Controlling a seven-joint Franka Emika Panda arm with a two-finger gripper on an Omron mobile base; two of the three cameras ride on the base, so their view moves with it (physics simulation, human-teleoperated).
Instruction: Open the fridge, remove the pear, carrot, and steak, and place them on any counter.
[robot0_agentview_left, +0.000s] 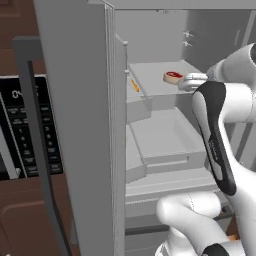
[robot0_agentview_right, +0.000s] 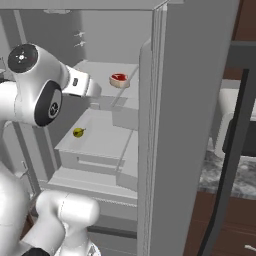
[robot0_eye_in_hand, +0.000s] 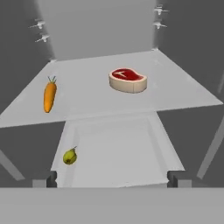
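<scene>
1. The tool (robot0_eye_in_hand: 112, 180) is up at the mouth of the open fridge (robot0_agentview_left: 75, 100), its two dark fingertips (robot0_eye_in_hand: 48, 178) spread wide apart with nothing between them.
2. From the left base view the tool (robot0_agentview_left: 191, 80) sits at the front right of the upper shelf (robot0_agentview_left: 155, 82), just beside the steak (robot0_agentview_left: 173, 77) but apart from it.
3. The right base view has the tool (robot0_agentview_right: 91, 90) coming in from the left at the upper shelf's (robot0_agentview_right: 100, 72) front edge.
4. Through the hand view, the steak (robot0_eye_in_hand: 127, 80) lies flat on the upper shelf (robot0_eye_in_hand: 87, 94), right of centre, red top and pale rim showing.
5. The carrot (robot0_eye_in_hand: 50, 96) rests on the same shelf over at the left, green top pointing to the back wall, well apart from the steak.
6. In the left base view the carrot (robot0_agentview_left: 135, 85) shows as a thin orange sliver near the door edge.
7. One level down, the pear (robot0_eye_in_hand: 69, 156) sits on the lower shelf (robot0_eye_in_hand: 118, 148), front left; the right base view has that pear (robot0_agentview_right: 78, 132) on the pale lower shelf (robot0_agentview_right: 105, 137).
8. Off to the right in that view, a strip of marbled tabletop (robot0_agentview_right: 215, 172) shows past the fridge door (robot0_agentview_right: 195, 125).
</scene>
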